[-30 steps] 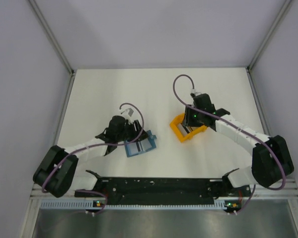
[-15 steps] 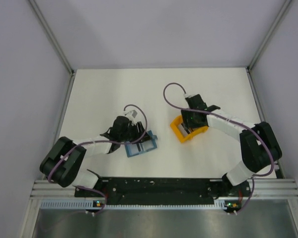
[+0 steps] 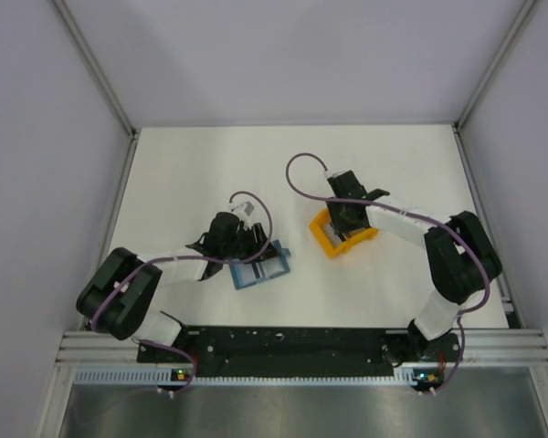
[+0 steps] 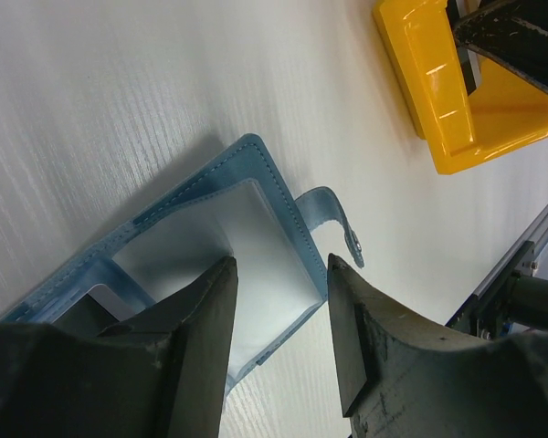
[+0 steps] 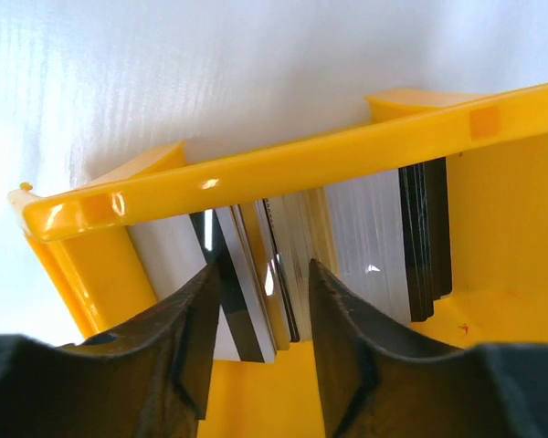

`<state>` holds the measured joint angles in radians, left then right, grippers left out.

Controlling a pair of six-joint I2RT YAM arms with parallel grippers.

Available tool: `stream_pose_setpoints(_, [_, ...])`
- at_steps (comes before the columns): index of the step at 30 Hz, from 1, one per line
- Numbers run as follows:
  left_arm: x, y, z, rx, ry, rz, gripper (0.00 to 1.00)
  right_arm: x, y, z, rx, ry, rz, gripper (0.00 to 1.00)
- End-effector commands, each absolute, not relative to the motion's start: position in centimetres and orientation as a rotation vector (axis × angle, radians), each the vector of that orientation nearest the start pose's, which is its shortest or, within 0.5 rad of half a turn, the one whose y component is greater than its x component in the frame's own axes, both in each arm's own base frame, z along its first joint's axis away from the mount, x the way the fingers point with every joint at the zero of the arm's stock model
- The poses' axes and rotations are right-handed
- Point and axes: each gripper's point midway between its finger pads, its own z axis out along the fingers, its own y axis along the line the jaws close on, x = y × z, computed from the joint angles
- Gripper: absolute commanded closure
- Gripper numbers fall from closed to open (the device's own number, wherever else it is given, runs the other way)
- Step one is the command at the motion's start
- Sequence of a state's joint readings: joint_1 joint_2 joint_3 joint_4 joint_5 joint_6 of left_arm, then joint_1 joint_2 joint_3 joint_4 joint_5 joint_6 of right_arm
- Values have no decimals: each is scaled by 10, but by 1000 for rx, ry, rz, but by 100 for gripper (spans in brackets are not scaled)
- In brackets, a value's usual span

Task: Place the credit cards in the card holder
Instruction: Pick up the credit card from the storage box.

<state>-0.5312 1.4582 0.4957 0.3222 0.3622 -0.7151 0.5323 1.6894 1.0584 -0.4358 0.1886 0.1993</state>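
Observation:
The card holder [image 3: 260, 267] is a teal-blue wallet lying open on the table; it also shows in the left wrist view [image 4: 247, 214], with pale pockets and a snap tab. My left gripper [image 3: 247, 245] is open, its fingertips [image 4: 221, 274] low over the wallet's pale pocket, holding nothing. The credit cards [image 5: 374, 237] stand on edge in an orange rack [image 3: 329, 242]. My right gripper [image 3: 347, 219] is open and down inside the rack [image 5: 283, 164], its two fingers on either side of a few cards [image 5: 256, 301].
White table with grey enclosure walls on the left, right and back. The black arm-mount rail [image 3: 283, 345] runs along the near edge. The rack shows at the top right of the left wrist view [image 4: 447, 100].
My right gripper has moved down and settled into the orange rack around the cards. The rack has shifted slightly. My left gripper stays at the wallet.

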Motion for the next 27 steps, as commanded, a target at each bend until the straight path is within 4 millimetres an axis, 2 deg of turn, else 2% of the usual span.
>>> stream_pose_setpoints(1, [265,-260,65,36,2315,-1082,52,316,169,22,-389,2661,35,64])
stream_pose_setpoints(5, [264,-259,63,32,2320,-1080,52,316,180,38,-392,2624,133,79])
stream_pose_setpoints(7, [265,-259,63,31,2320,-1081,52,315,189,48,-405,2605,200,81])
stream_pose_setpoints(8, [264,-260,64,32,2321,-1084,52,315,193,54,-410,2592,235,85])
stream_pose_setpoints(14, [265,-260,63,30,2320,-1081,52,308,215,82,-444,2539,417,86])
stream_pose_setpoints(19, [265,-261,62,29,2322,-1087,53,303,230,85,-472,2541,541,82])
stream_pose_setpoints(23, [265,-261,64,37,2316,-1092,53,314,211,79,-379,2545,383,68])
stream_pose_setpoints(27, [265,-263,69,48,2301,-1100,53,328,191,82,-311,2516,261,60])
